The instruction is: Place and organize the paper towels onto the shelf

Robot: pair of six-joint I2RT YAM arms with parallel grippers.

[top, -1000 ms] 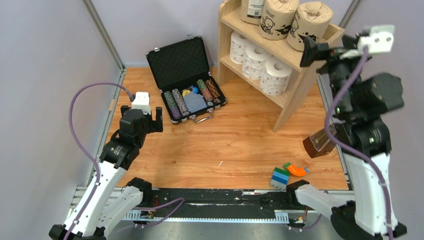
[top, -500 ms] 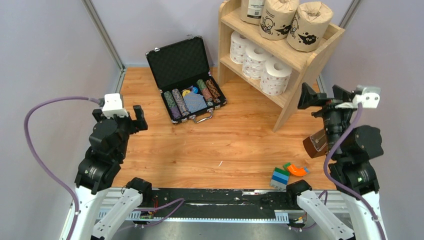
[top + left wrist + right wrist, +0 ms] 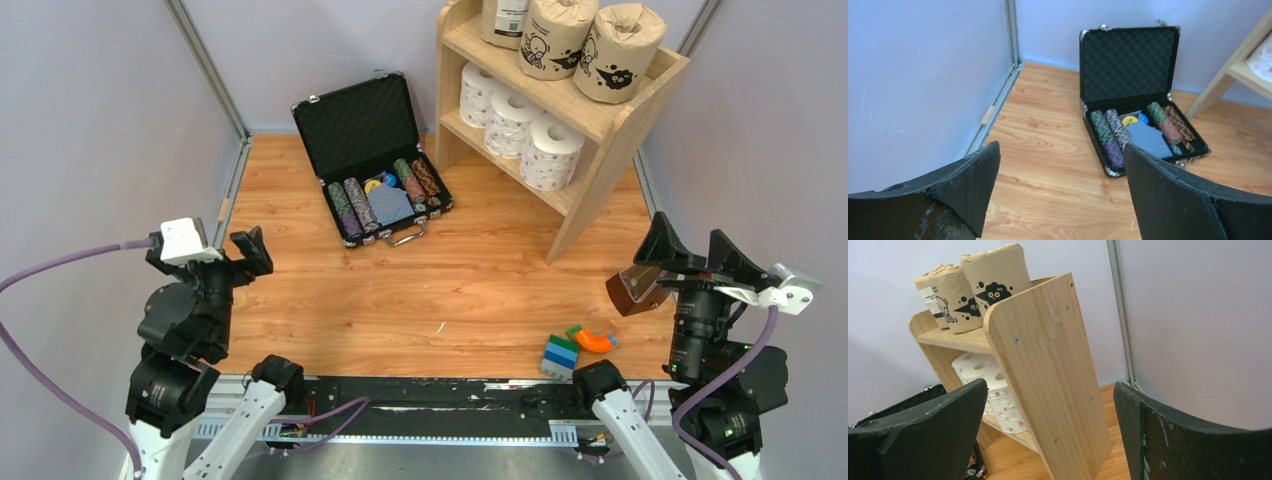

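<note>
Soft, even light fills all three views, bright and diffuse, and seems to come from overhead. The shelf (image 3: 612, 160) casts only a faint shadow on the wooden table (image 3: 480, 290) right of centre. In both wrist views the black fingers (image 3: 963, 192) along the bottom edge look slightly soft, the walls (image 3: 923, 75) bluish.

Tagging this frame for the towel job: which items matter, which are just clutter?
Job: wooden shelf; three tan rolls on its top; three white rolls on its lower board.
Clutter: black chip case, coloured blocks, orange piece, brown object.
</note>
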